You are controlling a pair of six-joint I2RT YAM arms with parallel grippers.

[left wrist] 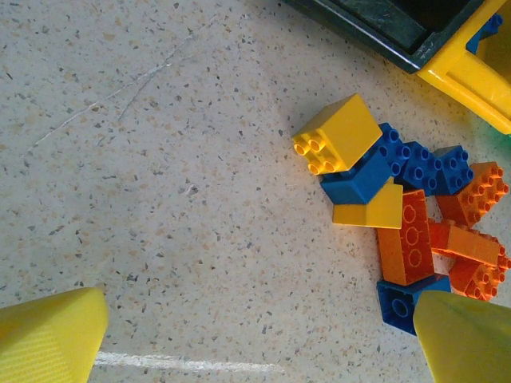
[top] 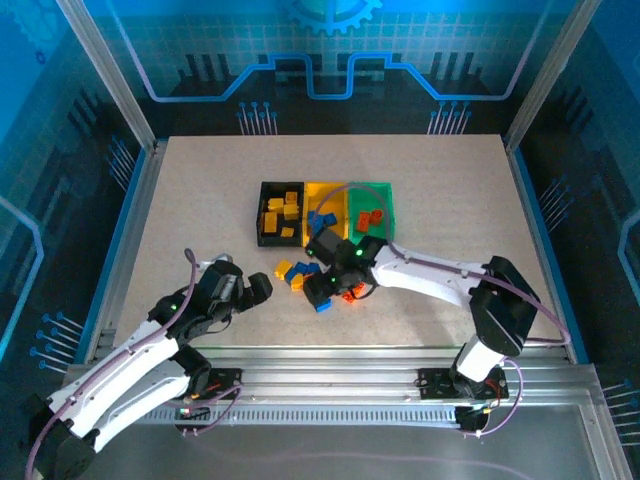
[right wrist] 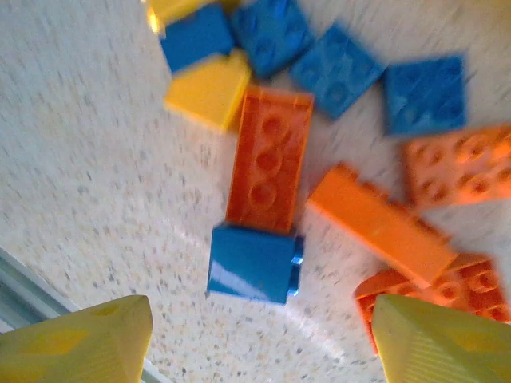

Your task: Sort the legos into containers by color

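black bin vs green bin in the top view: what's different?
Colour: the black bin is dark, the green bin bright green.
Place: the black bin sits at the left end of the row, the green bin at the right end.
Contents: the black bin holds yellow bricks; the green bin holds orange-red bricks, seemingly fewer.
Shared: both are open-topped rectangular bins of like size, joined to the yellow bin between them.

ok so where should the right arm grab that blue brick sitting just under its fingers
Grip the blue brick across its two free sides, coming straight down. Its far edge butts the long orange brick, so no finger fits there. Those sides are its studded top and open underside, with room beside them.
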